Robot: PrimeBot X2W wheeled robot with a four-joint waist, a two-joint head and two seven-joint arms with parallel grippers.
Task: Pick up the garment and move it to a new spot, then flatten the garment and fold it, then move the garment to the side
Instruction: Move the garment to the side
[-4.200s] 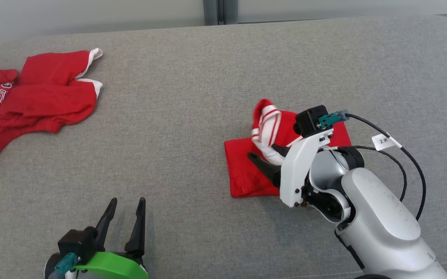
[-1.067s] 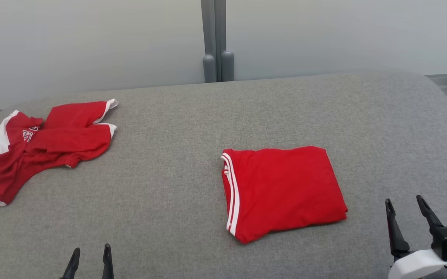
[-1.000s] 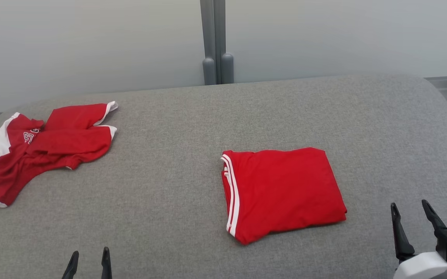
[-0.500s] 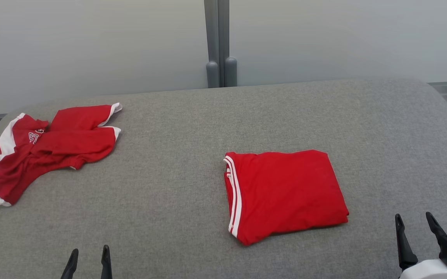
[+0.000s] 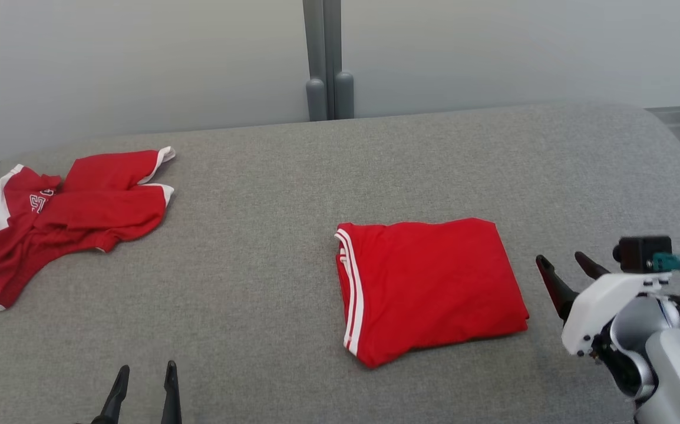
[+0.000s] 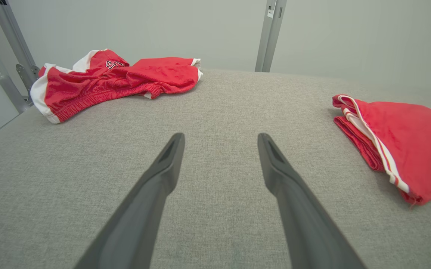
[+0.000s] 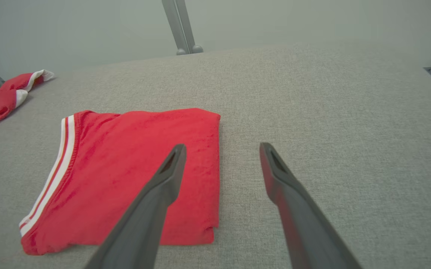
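The garment (image 5: 428, 288) is red with white stripes along its left edge and lies folded in a flat rectangle at the middle of the grey padded surface (image 5: 257, 265). My right gripper (image 5: 559, 258) hovers open just right of the garment's right edge, holding nothing. In the right wrist view the garment (image 7: 126, 168) lies under the left finger of that gripper (image 7: 221, 147). My left gripper (image 5: 147, 366) stands open and empty at the near left edge. In the left wrist view the open left gripper (image 6: 220, 136) points over bare fabric, with the garment (image 6: 398, 138) off to its right.
A second red and white garment (image 5: 63, 212) lies crumpled at the far left of the surface, also in the left wrist view (image 6: 118, 78). A pale wall with a grey post (image 5: 322, 59) stands behind. The surface curves down at its right end.
My right gripper has let go of the garment, drawn back, and now risen forward and left toward its right edge. The garment now lies flat. The head view shifted slightly.
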